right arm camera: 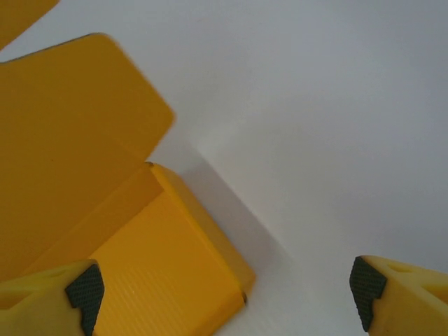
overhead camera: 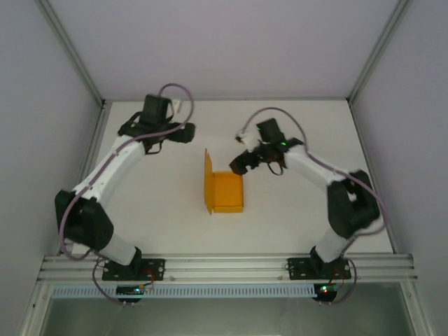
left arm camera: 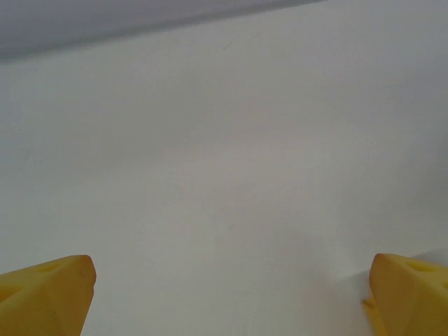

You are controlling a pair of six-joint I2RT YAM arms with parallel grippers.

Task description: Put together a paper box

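Showing orange-yellow paper box [overhead camera: 227,192], lid flap upright, mid-table [overhead camera: 161,210], open room all round; left end effector [left arm camera: 231,280] and right end effector [right arm camera: 225,290] wide, empty.

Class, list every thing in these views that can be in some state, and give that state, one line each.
paper box: body folded up, not yet closed
lid flap: standing upright along the box's left edge
left gripper: open, empty, away from the box
right gripper: open, empty, close above the box's corner
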